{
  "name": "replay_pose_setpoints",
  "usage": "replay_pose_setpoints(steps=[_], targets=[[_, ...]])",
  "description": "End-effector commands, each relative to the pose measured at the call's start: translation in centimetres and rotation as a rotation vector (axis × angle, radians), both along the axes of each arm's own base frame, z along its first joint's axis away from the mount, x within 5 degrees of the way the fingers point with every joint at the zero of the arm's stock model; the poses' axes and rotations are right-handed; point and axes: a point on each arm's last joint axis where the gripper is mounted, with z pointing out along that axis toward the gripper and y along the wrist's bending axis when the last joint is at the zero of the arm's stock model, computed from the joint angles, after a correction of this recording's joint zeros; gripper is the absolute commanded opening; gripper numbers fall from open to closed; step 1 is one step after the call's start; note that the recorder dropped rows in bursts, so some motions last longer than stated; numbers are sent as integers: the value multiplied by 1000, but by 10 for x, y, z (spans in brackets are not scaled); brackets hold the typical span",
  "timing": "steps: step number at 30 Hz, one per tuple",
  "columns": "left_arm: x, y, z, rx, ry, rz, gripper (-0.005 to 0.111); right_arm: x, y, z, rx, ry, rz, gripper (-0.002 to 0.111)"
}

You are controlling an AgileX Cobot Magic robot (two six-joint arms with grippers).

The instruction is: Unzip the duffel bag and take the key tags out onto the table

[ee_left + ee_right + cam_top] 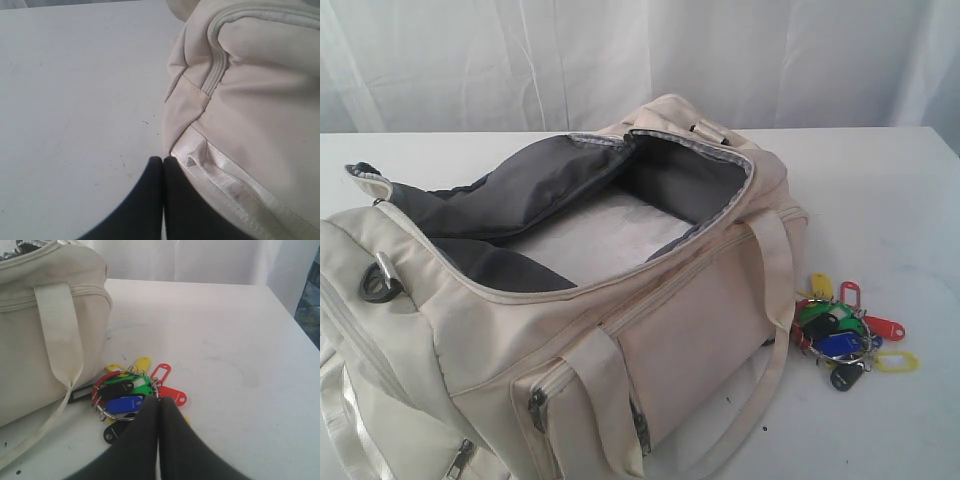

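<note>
**Key tags lie straight ahead of the right gripper, out of the bag**

The duffel bag sits unzipped on the table, its top gaping so that the grey lining and a pale floor show, with nothing coloured visible inside. The key tags are already out on the white tabletop. They lie just beside the bag's strapped long side, near its right-hand end, with the loose strap handle curving down next to them.

The relation that matters is on the right arm. In the right wrist view the right gripper has its two dark fingers pressed together with nothing between them. The bunch fans out directly beyond the tips, between the gripper and the bag wall. A red tag is nearest the fingers, and the blue and black ones lie further to the left. The bunch spreads about its metal rings and has no clear long axis. The tips overlap the tags in that view, but they hang well above the bunch.

The left gripper is nearly closed, most likely on a pinch of the bag's fabric. It sits close to a seamed corner of the bag, well apart from the tags. The right arm is plainly the nearer one, and any further move on the tags would fall to it. Judged from how things lie, the task looks essentially done.
</note>
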Motion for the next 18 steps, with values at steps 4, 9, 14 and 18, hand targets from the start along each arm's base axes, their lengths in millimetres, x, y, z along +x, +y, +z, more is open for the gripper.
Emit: replay_pose_setpoints(steps=[4, 9, 14, 18], targets=[[0, 0, 0, -5, -3, 0, 0, 0, 0, 1, -10, -22, 7, 0], [0, 0, 0, -5, -3, 0, 0, 0, 0, 1, -11, -18, 7, 0], [0, 0, 0, -5, -3, 0, 0, 0, 0, 0, -14, -6, 6, 0], [0, 0, 0, -5, -3, 0, 0, -1, 0, -1, -15, -2, 6, 0]])
